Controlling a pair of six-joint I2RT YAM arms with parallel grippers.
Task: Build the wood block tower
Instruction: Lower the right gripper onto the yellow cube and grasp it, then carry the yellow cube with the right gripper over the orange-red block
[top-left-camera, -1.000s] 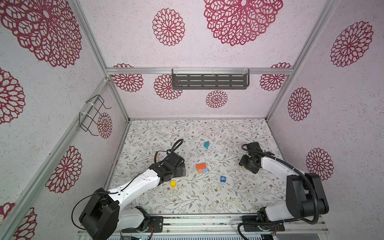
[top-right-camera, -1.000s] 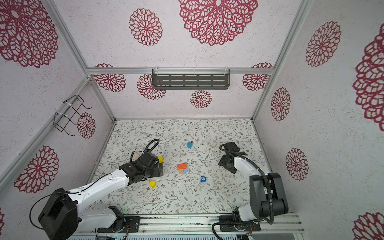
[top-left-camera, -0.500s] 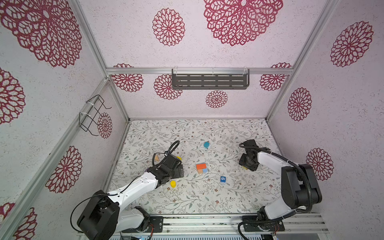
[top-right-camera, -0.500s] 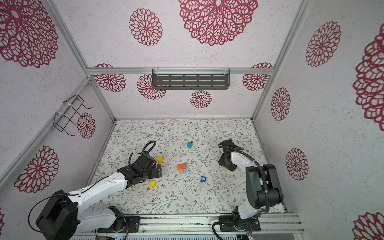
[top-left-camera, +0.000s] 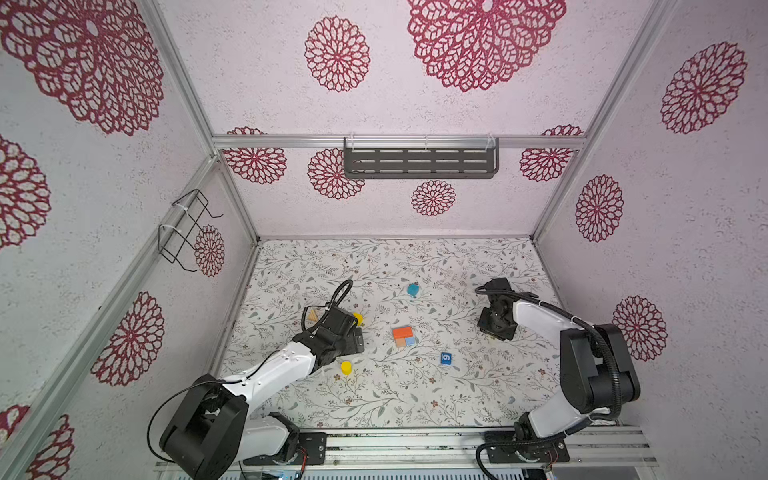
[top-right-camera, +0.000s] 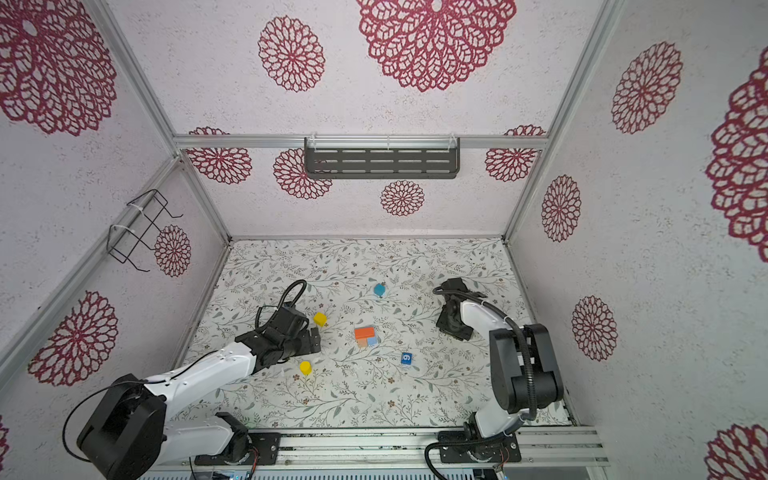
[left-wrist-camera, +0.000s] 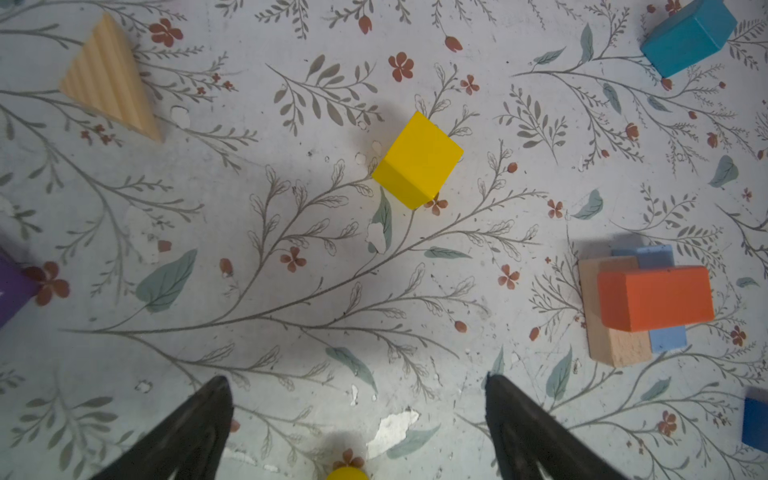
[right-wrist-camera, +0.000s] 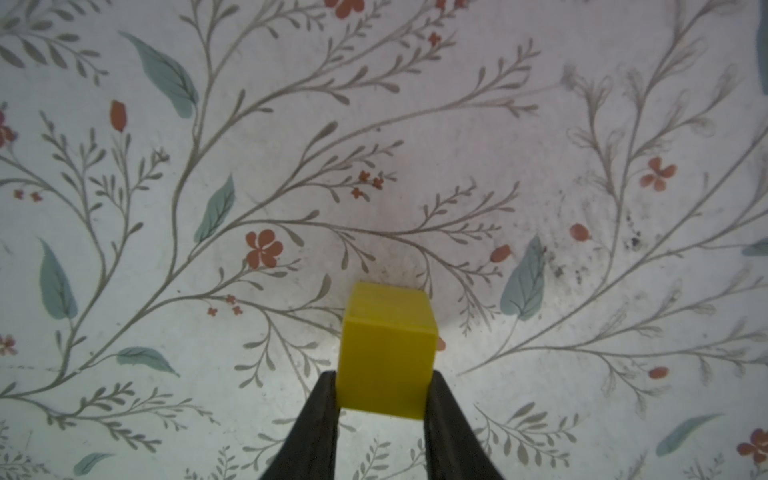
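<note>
An orange block (top-left-camera: 402, 332) lies on a tan block (left-wrist-camera: 611, 336) and a light blue one (left-wrist-camera: 667, 337), forming a low stack in the middle of the floor. My left gripper (left-wrist-camera: 356, 382) hangs open over bare floor, short of a yellow cube (left-wrist-camera: 417, 160). A yellow cylinder (top-left-camera: 345, 368) stands just near of it. In the right wrist view my right gripper (right-wrist-camera: 382, 376) is shut on a second yellow cube (right-wrist-camera: 388, 345), one finger against each side. In both top views that cube is hidden under the right gripper (top-left-camera: 492, 328).
A teal block (top-left-camera: 412, 289) lies toward the back. A blue cube with a 9 on it (top-left-camera: 445, 358) sits near of the stack. A tan ridged wedge (left-wrist-camera: 108, 83) and a purple block (left-wrist-camera: 10, 291) lie by the left arm. Walls enclose the floral floor (top-left-camera: 374, 399).
My right gripper's jaws have narrowed onto the yellow cube and its wrist has shifted slightly. The left gripper has drawn back a little, uncovering the other yellow cube.
</note>
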